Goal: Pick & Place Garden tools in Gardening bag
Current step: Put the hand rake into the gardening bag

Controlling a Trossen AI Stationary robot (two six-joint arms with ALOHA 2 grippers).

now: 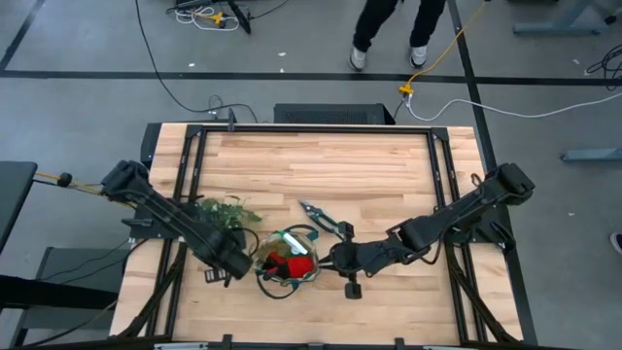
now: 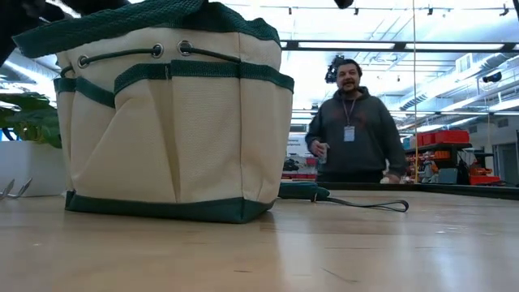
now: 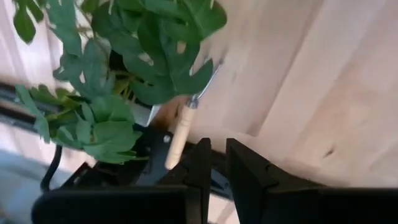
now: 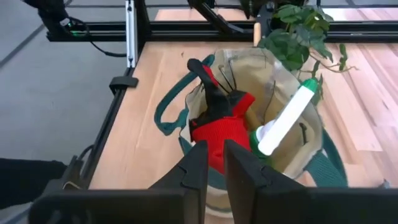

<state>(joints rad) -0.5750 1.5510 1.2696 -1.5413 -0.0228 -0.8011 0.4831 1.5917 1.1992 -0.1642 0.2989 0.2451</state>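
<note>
While the bag [image 1: 285,261] sits near the front edge of the table [image 1: 389,175] between the two arms, it already holds the gloves [image 4: 221,127] and the spray bottle [image 4: 286,121], which leans with its white end up against the far wall. Two tools look to be still out: the shears [image 1: 326,218] lie on the bare wood just behind the bag, and one rake [image 3: 186,121] lies by the plant [image 1: 222,211], its wooden handle pointing out from under the leaves. I cannot find the second rake.

The right gripper [image 1: 335,258] hangs just beside the bag on its right, looking down into its mouth, with the fingers nearly together and nothing between them. The left gripper [image 1: 233,261] sits just left of the bag, fingers likewise drawn close and empty, facing the rake.

The step in hand is, as I judge it, to fetch the next tool. The shears are the right arm's nearest piece. It should rise clear of the rim first so a finger does not hook a green handle loop [image 4: 168,112] and drag the bag, then spread the fingers and come down across the dark handles, not the blades. For the rake, the left arm should take the handle at the bare end, away from the leaves, or the plant may come along.
</note>
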